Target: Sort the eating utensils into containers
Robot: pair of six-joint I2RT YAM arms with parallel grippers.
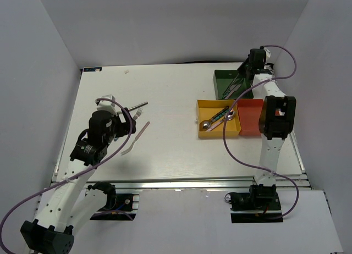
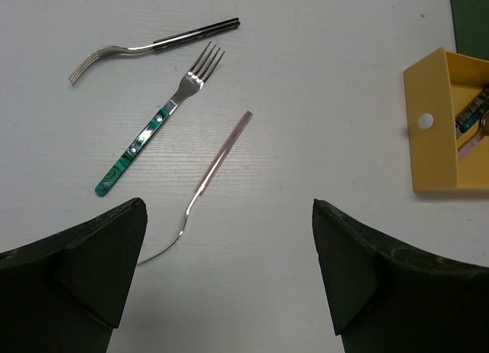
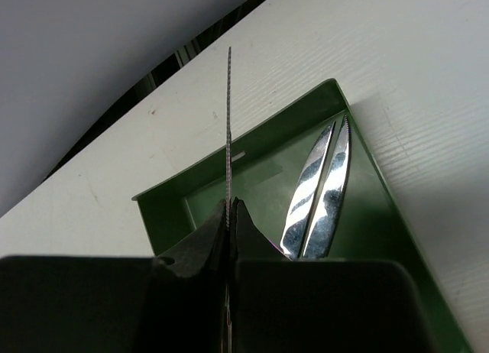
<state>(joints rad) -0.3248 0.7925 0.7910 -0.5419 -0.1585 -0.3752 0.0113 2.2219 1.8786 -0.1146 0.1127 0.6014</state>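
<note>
My left gripper (image 2: 228,215) is open and empty above the bare table, also seen from above (image 1: 122,123). Ahead of it lie three forks: a black-handled fork (image 2: 153,46), a teal-handled fork (image 2: 157,124) and a pink-handled fork (image 2: 218,158), the last nearest the left finger. My right gripper (image 3: 231,206) is shut on a knife (image 3: 229,124), held edge-on above the dark green tray (image 3: 252,177). Two knives (image 3: 317,189) lie side by side in that tray. The yellow tray (image 1: 204,106) holds spoons (image 1: 217,119). The red tray (image 1: 250,119) looks empty.
The three trays cluster at the right of the table, green tray (image 1: 223,78) farthest, with the right arm (image 1: 275,122) reaching over them. The yellow tray's corner (image 2: 432,150) shows at the right of the left wrist view. White walls enclose the table.
</note>
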